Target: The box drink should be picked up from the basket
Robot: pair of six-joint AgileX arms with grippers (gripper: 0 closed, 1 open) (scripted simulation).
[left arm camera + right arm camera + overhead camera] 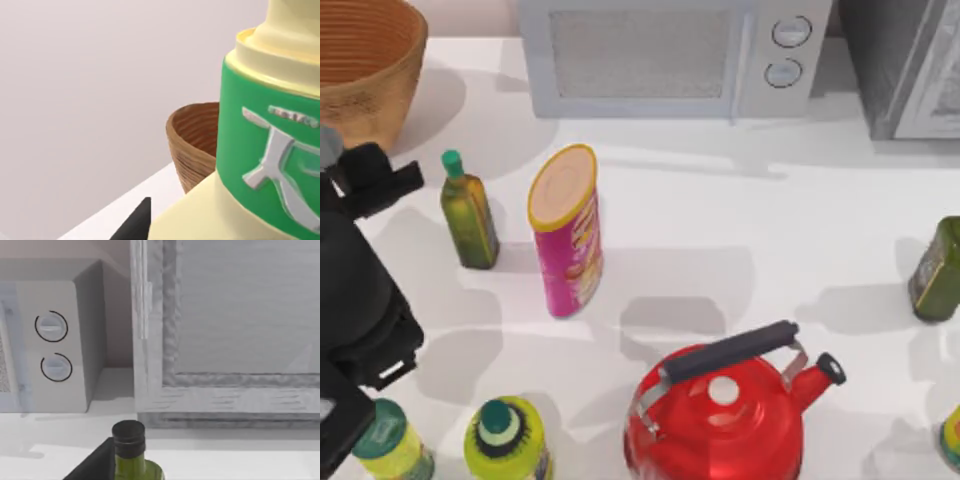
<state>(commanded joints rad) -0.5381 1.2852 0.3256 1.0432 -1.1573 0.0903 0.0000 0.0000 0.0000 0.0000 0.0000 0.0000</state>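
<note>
Close to the left wrist camera stands a green-labelled bottle [265,165], basket [192,145] behind; finger spread perhaps hidden.

Upper left, the wicker basket [365,70]; a microwave [670,55] top centre. Mid-frame, an olive-oil bottle [468,212] beside a pink chip can [567,232]; red kettle [725,415] at bottom.

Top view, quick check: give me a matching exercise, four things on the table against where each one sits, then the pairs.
Things:
1. basket
2. red kettle
3. pink chip can
4. microwave

Places:
A. near edge, centre-right
B. far edge, centre
C. far-left corner
D. mid-table, beside the green-capped oil bottle

Pairs: 1-C, 2-A, 3-D, 4-B
</note>
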